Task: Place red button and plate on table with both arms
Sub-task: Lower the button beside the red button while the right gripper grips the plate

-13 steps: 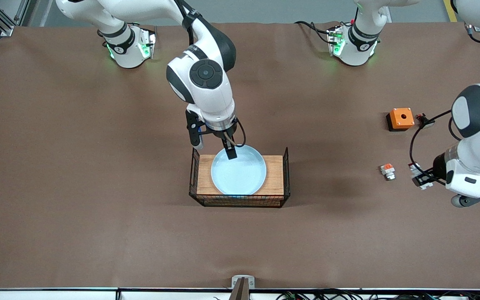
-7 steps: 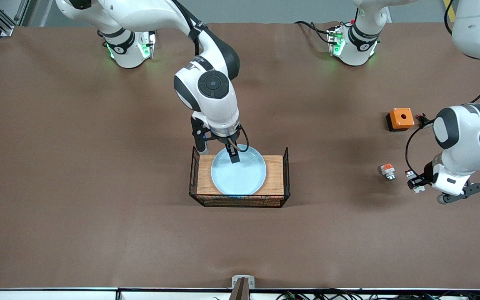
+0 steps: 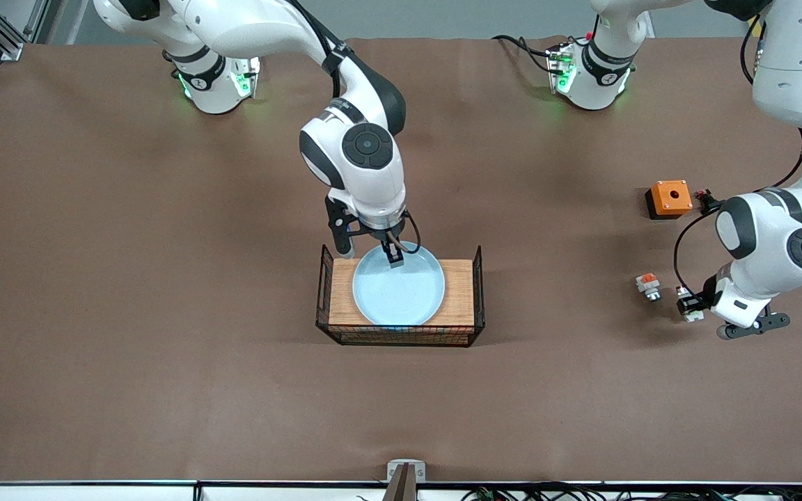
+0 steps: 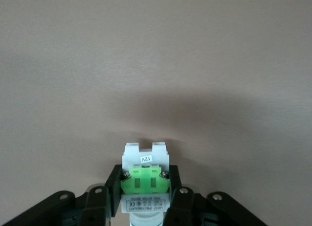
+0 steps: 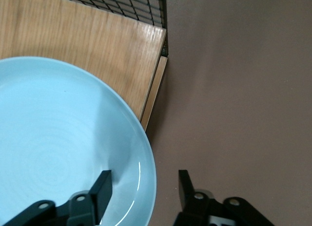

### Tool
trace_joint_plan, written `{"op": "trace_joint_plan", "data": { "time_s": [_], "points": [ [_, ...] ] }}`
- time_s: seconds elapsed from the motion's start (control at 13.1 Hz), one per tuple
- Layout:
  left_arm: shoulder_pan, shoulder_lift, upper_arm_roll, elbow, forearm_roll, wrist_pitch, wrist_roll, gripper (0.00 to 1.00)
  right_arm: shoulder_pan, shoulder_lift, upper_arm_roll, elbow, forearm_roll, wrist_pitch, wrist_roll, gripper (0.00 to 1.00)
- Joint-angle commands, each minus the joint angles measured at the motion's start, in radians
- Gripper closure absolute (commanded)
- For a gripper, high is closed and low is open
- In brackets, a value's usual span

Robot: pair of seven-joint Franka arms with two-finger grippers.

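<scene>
The pale blue plate (image 3: 401,289) lies on the wood-topped wire rack (image 3: 458,292) in the middle of the table (image 3: 164,313). My right gripper (image 3: 370,249) is open and straddles the plate's rim on the side toward the robots' bases. In the right wrist view one finger (image 5: 101,186) is inside the plate (image 5: 58,138) and the other is outside over the table. My left gripper (image 3: 690,307) is shut on the red button (image 4: 145,160), whose green block shows between the fingers. It holds it low over the table at the left arm's end.
A similar tiny part with an orange-red block (image 3: 647,285) lies on the table beside my left gripper. An orange square box with a hole (image 3: 670,198) stands farther from the front camera. The rack has black wire end walls (image 3: 478,278).
My left arm has swung round and brought the button lower, a little toward the orange-red part. My right gripper has come down with its fingers still straddling the plate's rim.
</scene>
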Motion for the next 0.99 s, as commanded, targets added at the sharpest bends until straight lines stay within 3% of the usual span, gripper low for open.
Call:
{"op": "trace_joint_plan", "data": {
  "time_s": [0.0, 0.08, 0.15, 0.23, 0.38, 0.92],
  "points": [
    [0.010, 0.010, -0.004, -0.003, 0.001, 0.028, 0.029, 0.74, 0.015, 0.016, -0.005, 0.026, -0.020, -0.004, 0.021, 0.60],
    [0.005, 0.010, -0.005, -0.002, 0.001, 0.028, 0.029, 0.48, 0.015, 0.016, -0.005, 0.026, -0.024, -0.004, 0.018, 0.66],
    [0.002, 0.002, -0.005, 0.003, 0.000, 0.027, 0.030, 0.14, 0.017, 0.016, -0.005, 0.026, -0.041, -0.004, 0.018, 0.69],
    [0.002, -0.016, -0.008, 0.009, 0.001, 0.021, 0.026, 0.01, 0.031, 0.016, -0.005, 0.026, -0.066, -0.005, 0.015, 0.77],
    [0.001, -0.082, -0.030, 0.037, 0.000, -0.059, 0.023, 0.00, 0.038, 0.017, -0.005, 0.026, -0.092, -0.005, 0.011, 0.95],
    [0.001, -0.261, -0.084, 0.294, 0.000, -0.566, 0.013, 0.00, 0.025, 0.011, -0.001, 0.041, -0.083, -0.014, 0.020, 0.98]
  ]
}}
